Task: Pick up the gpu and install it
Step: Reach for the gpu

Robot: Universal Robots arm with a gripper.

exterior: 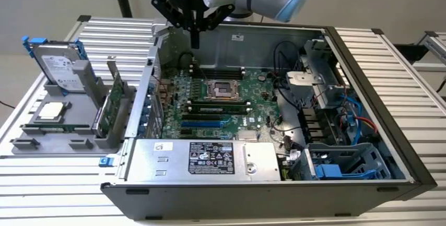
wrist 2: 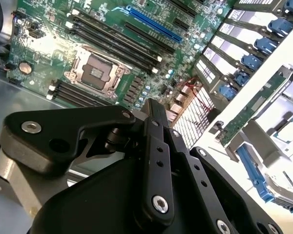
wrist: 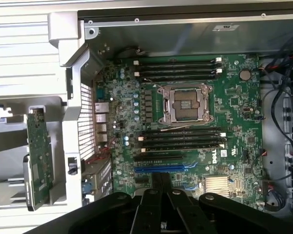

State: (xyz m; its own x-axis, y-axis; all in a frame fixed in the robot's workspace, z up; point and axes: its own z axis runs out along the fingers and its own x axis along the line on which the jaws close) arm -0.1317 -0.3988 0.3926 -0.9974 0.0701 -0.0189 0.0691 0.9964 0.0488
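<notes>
Well apart from gpu (wrist: 39, 156), tool (exterior: 195, 40) hangs above case (exterior: 265, 201)

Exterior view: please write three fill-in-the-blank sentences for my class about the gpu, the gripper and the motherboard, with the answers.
1. The gpu stands in the grey holder, ____ the computer case.
2. The gripper, above the open case, holds ____.
3. Among the black slots on the motherboard, one long slot is coloured ____.
Answers: outside; nothing; blue.
</notes>
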